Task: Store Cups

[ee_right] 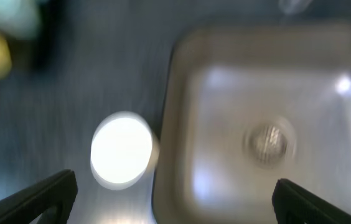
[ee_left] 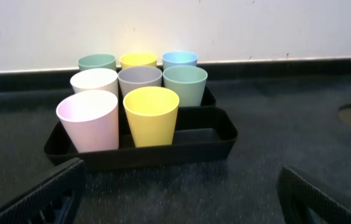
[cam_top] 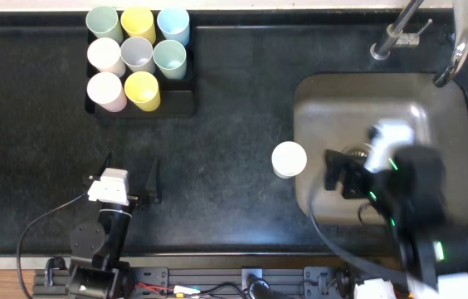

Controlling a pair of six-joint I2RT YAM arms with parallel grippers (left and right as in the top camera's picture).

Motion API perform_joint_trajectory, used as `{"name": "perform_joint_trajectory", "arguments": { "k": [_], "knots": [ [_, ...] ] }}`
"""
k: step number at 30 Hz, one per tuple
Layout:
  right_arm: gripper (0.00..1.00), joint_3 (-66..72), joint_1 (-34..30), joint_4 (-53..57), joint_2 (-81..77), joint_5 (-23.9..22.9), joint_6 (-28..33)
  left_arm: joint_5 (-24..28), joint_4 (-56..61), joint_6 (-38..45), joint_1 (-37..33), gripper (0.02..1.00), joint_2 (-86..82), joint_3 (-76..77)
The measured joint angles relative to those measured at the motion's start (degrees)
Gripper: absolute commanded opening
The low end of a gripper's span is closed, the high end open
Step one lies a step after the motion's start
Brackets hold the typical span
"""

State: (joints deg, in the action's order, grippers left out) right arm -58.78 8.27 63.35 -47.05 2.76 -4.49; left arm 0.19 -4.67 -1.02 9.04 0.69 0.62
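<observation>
Wide-spread fingers of my right hand [ee_right: 175, 208] frame a white cup [ee_right: 122, 149], which stands on the table [cam_top: 234, 124] just beside the left rim of the sink [cam_top: 433, 108]. Well apart from it, my left hand [ee_left: 182, 196] hangs open too, facing the tray [ee_left: 182, 154], which holds eight cups [ee_left: 151, 115] and has one corner slot free. My worry is that a finger clipping the white cup sideways would tip it into the sink. A shallow pinch on its wall could also let it slip.
</observation>
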Motion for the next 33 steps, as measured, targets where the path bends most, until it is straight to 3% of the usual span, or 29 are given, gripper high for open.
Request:
{"name": "perform_joint_trajectory", "arguments": {
  "k": [4, 8, 17, 33],
  "knots": [
    [0.998, -3.89, 7.30, 6.47, -14.88, -0.74, 3.93, 0.00, -0.02, 0.00, 0.00, 0.998, 0.00, 0.00],
    [1.000, -3.89, 10.56, 7.19, -25.66, -2.12, 7.78, 0.00, -0.02, 0.00, 0.00, 0.998, 0.00, 0.00],
    [0.996, -3.91, 10.56, 5.62, -35.58, -3.43, 14.23, 0.00, -0.02, 0.00, 0.00, 0.998, 0.00, 0.00],
    [0.993, -5.40, 6.36, -1.07, -36.98, -3.63, 15.39, 0.00, -0.02, 0.00, 0.00, 0.998, 0.00, 0.00]
  ]
}}
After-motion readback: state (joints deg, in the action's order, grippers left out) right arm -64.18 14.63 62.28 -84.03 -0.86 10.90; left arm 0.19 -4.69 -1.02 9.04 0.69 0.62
